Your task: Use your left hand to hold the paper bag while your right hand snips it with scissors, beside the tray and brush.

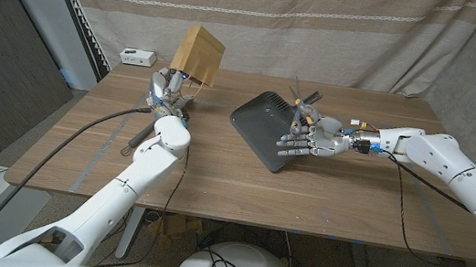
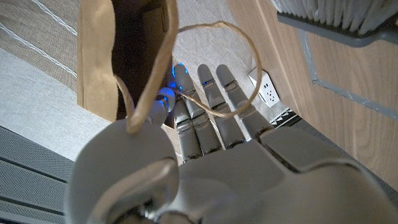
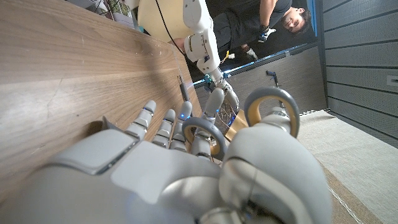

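Scissors (image 3: 261, 115) in right hand (image 3: 205, 180); left hand (image 1: 167, 87) w/ bag (image 1: 198, 54).

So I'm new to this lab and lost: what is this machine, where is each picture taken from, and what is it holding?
It is a two-armed robot with human-like hands at a wooden table. The wide picture comes from its head; the other two come from cameras on each wrist. The left hand holds up a brown paper bag by its string handle. The right hand holds grey-handled scissors over a dark tray. A brush lies behind the tray, and a small white box sits at the far edge.
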You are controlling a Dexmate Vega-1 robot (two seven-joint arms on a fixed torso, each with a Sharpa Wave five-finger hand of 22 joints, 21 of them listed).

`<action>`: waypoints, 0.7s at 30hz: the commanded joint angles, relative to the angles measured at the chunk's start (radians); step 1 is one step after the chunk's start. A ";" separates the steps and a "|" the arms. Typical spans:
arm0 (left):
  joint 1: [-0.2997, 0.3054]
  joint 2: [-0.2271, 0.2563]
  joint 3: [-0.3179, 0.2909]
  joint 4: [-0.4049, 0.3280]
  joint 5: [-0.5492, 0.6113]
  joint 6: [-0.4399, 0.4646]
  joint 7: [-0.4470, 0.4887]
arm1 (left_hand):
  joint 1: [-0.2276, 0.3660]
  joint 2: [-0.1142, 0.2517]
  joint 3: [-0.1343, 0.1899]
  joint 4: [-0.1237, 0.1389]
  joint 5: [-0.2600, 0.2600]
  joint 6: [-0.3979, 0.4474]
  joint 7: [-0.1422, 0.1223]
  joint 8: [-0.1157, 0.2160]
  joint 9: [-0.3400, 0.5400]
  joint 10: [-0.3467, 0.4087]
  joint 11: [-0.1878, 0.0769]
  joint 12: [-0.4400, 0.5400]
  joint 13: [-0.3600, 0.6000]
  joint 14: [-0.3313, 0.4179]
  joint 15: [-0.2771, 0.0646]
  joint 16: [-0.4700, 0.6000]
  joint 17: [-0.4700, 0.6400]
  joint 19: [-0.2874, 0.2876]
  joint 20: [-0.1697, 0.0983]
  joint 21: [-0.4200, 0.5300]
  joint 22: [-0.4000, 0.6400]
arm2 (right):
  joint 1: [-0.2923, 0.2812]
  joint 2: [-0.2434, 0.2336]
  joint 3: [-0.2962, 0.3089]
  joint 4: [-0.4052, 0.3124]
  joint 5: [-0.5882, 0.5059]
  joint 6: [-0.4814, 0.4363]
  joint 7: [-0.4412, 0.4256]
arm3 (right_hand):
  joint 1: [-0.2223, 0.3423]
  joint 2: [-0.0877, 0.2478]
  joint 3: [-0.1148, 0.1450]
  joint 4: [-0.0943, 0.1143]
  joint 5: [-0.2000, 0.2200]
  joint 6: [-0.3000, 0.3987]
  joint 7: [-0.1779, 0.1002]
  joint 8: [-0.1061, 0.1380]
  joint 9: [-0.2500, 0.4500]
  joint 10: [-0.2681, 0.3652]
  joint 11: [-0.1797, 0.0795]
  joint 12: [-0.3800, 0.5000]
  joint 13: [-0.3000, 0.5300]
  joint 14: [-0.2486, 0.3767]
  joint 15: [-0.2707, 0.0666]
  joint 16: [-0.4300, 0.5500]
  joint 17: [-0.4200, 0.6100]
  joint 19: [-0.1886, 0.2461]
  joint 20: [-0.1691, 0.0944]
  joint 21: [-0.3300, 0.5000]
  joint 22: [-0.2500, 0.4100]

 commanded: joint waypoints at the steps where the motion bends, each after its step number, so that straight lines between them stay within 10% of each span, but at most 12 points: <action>1: -0.009 -0.029 -0.031 0.025 -0.140 -0.112 -0.100 | -0.003 0.012 0.011 0.003 0.009 0.045 -0.051 0.038 0.152 0.034 -0.050 0.013 0.003 -0.014 -0.111 -0.002 -0.004 -0.057 -0.118 -0.016 0.003 | -0.004 -0.007 0.002 -0.010 -0.004 0.014 0.003 | 0.002 0.014 -0.002 -0.008 -0.003 -0.015 0.018 -0.008 -0.002 -0.003 0.010 -0.004 -0.001 0.004 -0.003 -0.005 0.004 0.007 -0.002 -0.001 0.005; 21: -0.022 -0.085 -0.025 0.043 -0.300 -0.149 -0.155 | -0.002 0.021 0.012 0.002 0.008 0.056 -0.046 0.027 0.126 0.025 -0.048 0.019 -0.011 -0.036 -0.113 0.003 -0.006 -0.085 -0.124 -0.011 0.009 | 0.002 -0.024 -0.007 -0.029 -0.027 0.043 0.033 | 0.004 0.015 -0.001 -0.011 -0.003 -0.015 0.028 -0.027 -0.035 -0.009 0.016 -0.024 -0.018 -0.003 0.010 -0.012 0.000 0.013 -0.001 -0.008 0.005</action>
